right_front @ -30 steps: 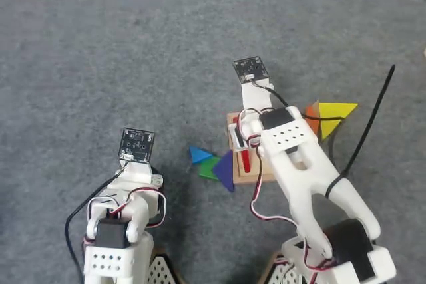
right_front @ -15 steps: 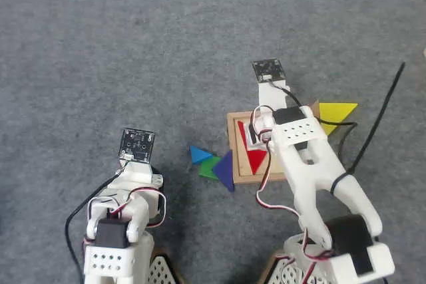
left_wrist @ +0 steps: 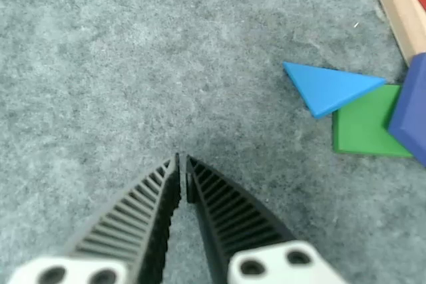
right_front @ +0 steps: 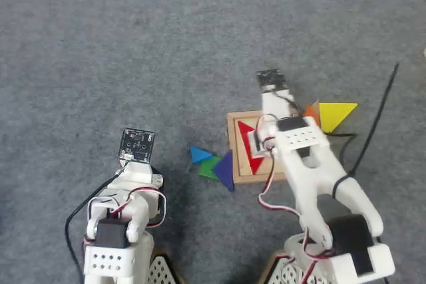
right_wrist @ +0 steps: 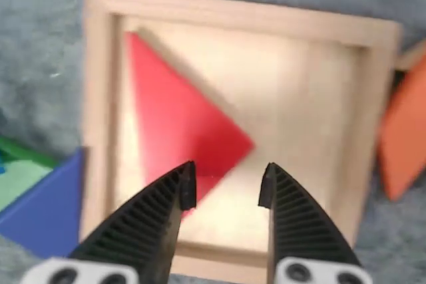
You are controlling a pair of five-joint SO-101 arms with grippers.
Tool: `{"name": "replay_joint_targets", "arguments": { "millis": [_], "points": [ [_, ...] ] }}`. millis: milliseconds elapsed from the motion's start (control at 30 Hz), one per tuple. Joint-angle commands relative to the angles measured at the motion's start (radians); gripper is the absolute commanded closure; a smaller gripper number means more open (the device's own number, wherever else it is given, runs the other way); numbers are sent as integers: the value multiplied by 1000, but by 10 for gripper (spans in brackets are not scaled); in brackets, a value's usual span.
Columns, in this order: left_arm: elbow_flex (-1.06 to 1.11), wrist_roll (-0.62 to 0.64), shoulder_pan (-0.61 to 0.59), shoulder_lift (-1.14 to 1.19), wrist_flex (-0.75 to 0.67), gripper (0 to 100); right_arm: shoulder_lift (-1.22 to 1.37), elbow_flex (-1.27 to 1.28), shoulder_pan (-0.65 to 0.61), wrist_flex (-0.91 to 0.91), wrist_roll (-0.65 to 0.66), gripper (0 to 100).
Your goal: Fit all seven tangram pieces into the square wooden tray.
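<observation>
Right claw (right_wrist: 226,176) hovers with its jaws apart above the red triangle (right_wrist: 180,118), which lies flat in the tray (right_wrist: 239,14). Its long edge runs along the wall nearest the blue piece (right_wrist: 46,211), and its apex points to the tray's middle. Left claw (left_wrist: 183,161) is closed on nothing. Pieces look light, stiff, thin and probably slick, so pinch across opposite edges, low down.

the right arm (right_front: 299,151) overhangs the tray (right_front: 232,139); grey carpet (right_front: 113,51) beyond lies open.

Overhead plus close wrist cameras (tray (right_front: 231,151) shared)
</observation>
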Motion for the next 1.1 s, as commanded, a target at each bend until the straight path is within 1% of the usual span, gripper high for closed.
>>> {"name": "replay_joint_targets", "arguments": {
  "millis": [0,133,300,567,733,933,1067],
  "points": [
    [-12,-8,-6,-20,6,985,54,-26,-64,-35,15,842],
    [-12,-8,-6,-20,6,985,131,-74,-91,-44,15,842],
    [-12,-8,-6,-20,6,985,134,-95,-101,-50,14,843],
    [-12,-8,-6,-20,6,985,134,-95,-229,-50,15,843],
    [-12,-8,-6,-20,6,985,124,-95,-254,-50,15,843],
    [-12,-8,-6,-20,6,985,-41,-80,-246,-2,15,843],
    [-12,-8,-6,-20,6,985,-219,-77,-182,88,15,840]
  ]
}}
